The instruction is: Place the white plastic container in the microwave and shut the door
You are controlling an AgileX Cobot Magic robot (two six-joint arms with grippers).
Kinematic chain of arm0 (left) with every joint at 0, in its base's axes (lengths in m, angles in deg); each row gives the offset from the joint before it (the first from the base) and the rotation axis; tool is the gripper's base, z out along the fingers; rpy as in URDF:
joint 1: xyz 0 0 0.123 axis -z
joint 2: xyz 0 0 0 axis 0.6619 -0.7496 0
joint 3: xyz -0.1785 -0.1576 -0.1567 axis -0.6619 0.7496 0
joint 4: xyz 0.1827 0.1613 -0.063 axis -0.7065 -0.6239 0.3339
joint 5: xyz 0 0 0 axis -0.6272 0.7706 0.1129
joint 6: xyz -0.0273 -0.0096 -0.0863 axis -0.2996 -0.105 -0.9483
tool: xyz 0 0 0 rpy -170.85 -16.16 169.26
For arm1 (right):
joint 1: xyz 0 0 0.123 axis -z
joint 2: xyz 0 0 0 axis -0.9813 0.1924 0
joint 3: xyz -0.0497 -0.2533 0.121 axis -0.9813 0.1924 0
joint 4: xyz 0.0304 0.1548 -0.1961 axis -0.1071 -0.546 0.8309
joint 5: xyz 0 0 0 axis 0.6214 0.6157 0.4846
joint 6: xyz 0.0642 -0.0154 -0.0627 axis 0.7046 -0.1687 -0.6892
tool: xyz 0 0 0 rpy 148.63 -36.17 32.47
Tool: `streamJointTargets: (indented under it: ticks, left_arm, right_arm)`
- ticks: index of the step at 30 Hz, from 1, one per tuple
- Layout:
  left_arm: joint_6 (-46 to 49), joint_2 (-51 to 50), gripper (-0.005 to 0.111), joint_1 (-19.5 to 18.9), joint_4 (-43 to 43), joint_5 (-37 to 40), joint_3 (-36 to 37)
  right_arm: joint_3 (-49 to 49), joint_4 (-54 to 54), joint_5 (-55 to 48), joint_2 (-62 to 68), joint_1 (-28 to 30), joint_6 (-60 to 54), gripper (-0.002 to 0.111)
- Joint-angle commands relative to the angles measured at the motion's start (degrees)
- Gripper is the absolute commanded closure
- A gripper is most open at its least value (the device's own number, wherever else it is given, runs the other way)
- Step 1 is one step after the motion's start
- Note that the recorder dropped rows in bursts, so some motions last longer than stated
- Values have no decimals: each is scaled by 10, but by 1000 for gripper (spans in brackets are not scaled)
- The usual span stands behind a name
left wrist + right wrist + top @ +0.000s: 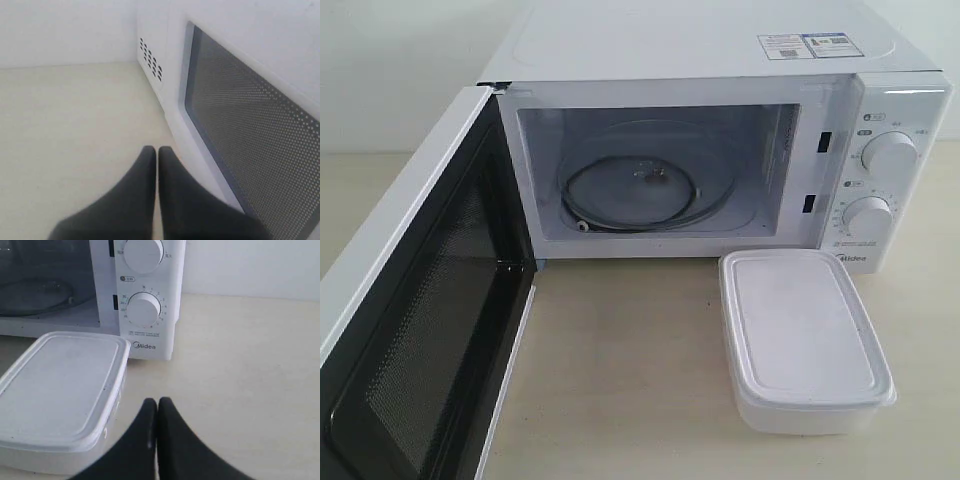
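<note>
One microwave [700, 45] (two dials [890, 155]), one white plastic container [807, 335].

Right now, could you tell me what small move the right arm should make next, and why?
Probably open the right gripper and shift it over the white plastic container. The gripper is shut beside the box, which sits on the table outside the microwave, and the door already stands open.

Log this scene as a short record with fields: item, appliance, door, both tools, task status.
item: white plastic container, lid on, on the table in front of the dials, outside the cavity
appliance: microwave, cavity holds only the glass turntable
access: door swung wide open
left arm: left tool shut, empty, near the door's outer face
right arm: right tool shut, empty, near the container
status: container not yet loaded
</note>
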Motion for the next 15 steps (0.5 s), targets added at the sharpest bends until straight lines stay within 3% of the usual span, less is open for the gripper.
streamJointTargets:
  ticks: [1, 8, 15]
  left_arm:
    - [-5, 1, 103, -2, -1, -1, 2]
    - [-5, 1, 103, -2, -1, -1, 2]
    - [-5, 1, 103, -2, -1, -1, 2]
  right_arm:
    - [0, 7, 19, -3, 2, -12, 108]
    - [0, 8, 264, -3, 2, -12, 108]
    - [0, 5, 408, -3, 2, 2, 108]
